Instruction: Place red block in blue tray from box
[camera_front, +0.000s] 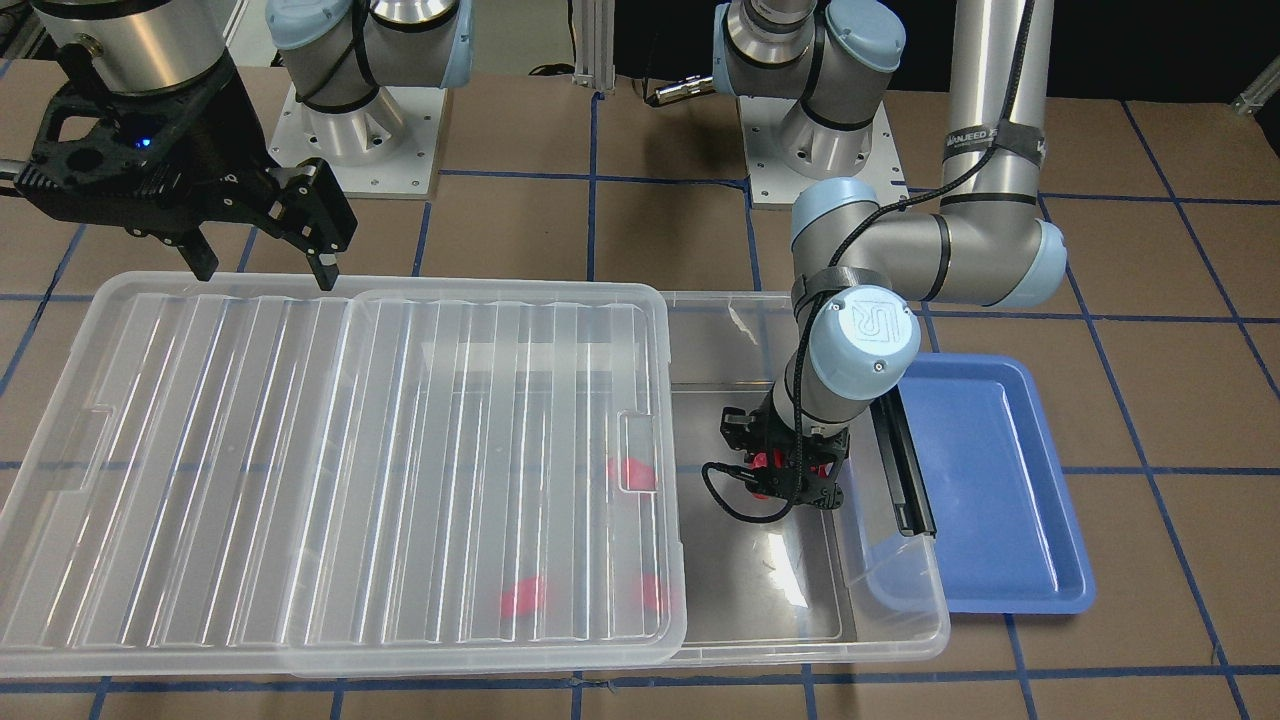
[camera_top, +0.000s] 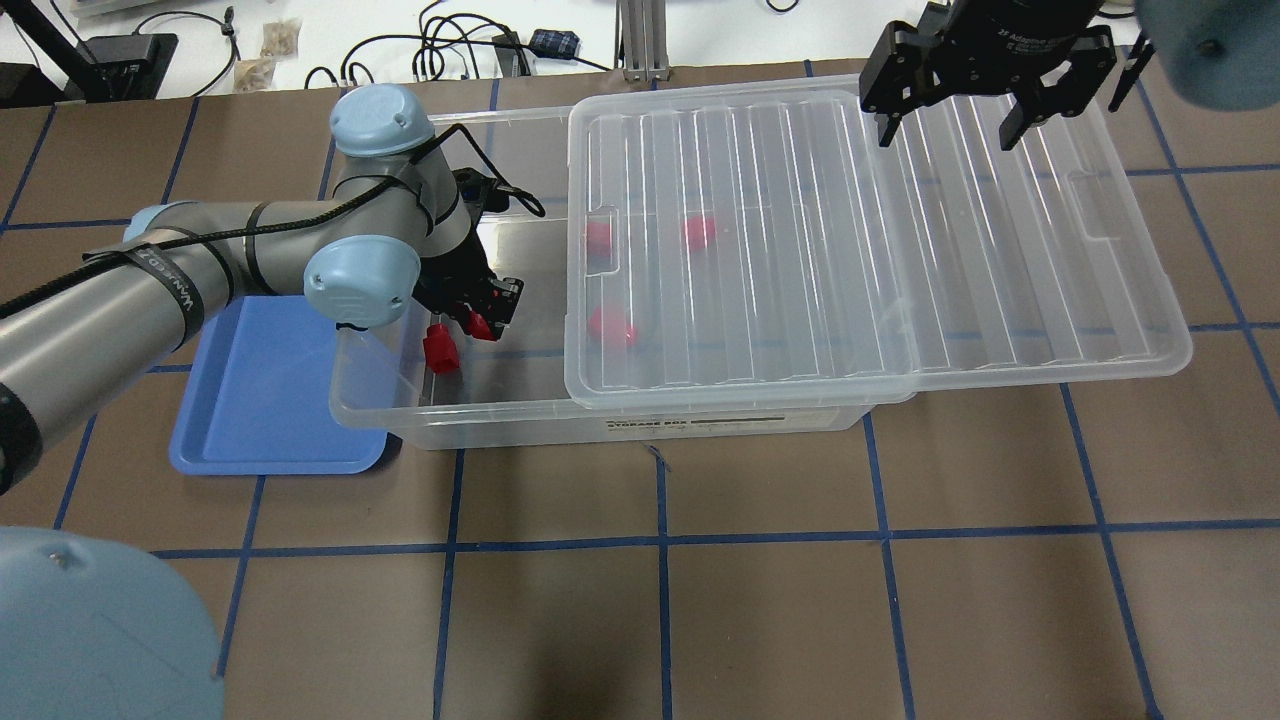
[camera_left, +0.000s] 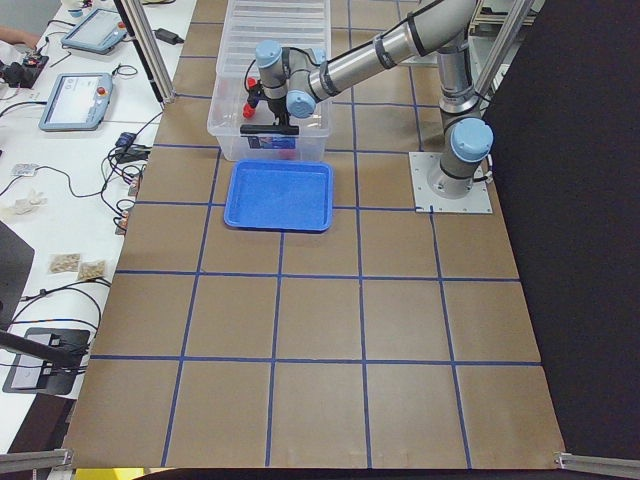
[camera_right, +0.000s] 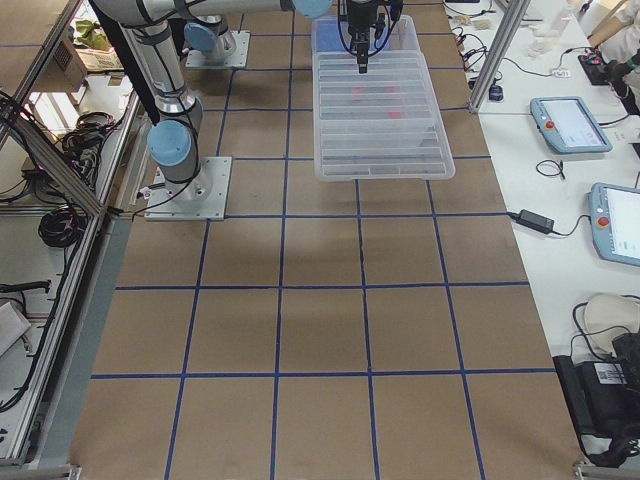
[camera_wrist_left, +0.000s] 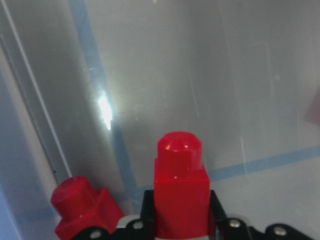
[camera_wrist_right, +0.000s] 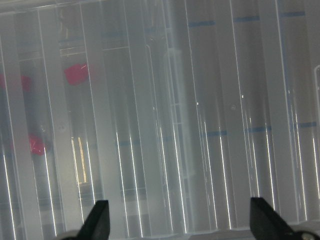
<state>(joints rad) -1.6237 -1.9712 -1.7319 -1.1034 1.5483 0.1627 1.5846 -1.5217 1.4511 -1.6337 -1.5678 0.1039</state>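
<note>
Three blocks (camera_top: 610, 325) blurred under lid (camera_top: 800, 200); left claw (camera_top: 478, 322) pinching red block (camera_wrist_left: 181, 190), right claw (camera_wrist_right: 182, 222) spread.

Red block (camera_wrist_left: 181, 192) glossy plastic; box (camera_top: 500, 420) clear glossy plastic; blue tray (camera_top: 260, 400) smooth plastic; table (camera_top: 800, 600) matt brown.

Brown table (camera_top: 760, 620) gridded with blue tape (camera_top: 661, 541). In the left side view a black curtain (camera_left: 590, 250) stands along one side and a white bench (camera_left: 80, 235) along the other, carrying cables (camera_left: 75, 178), two tablets (camera_left: 77, 101) and small packets (camera_left: 78, 266). An aluminium post (camera_top: 640, 40) rises at the table's far edge in the overhead view
</note>
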